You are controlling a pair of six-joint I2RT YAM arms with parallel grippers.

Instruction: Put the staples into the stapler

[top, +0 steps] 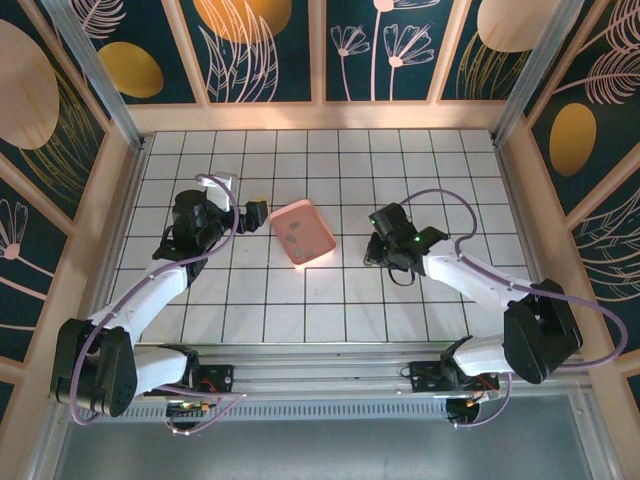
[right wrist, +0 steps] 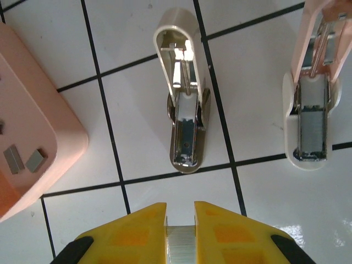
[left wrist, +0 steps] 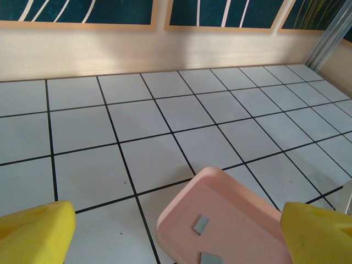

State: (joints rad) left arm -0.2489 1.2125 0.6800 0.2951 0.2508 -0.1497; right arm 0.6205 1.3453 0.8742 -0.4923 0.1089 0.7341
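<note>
Mid-job: my R tool [right wrist: 180, 212] is clamped on a strip of staples [right wrist: 181, 243], just short of the opened stapler [right wrist: 184, 129] on the worktop [right wrist: 275, 212]; loading not yet done. L tool [left wrist: 177, 212] gapes wide beside the pink tray [left wrist: 181, 204], spare strips [left wrist: 202, 224] inside.

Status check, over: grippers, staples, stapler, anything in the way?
Left gripper open, facing pink tray. Right gripper shut on staple strip. Stapler lies open ahead, bare tile between; second open stapler beside it.
</note>
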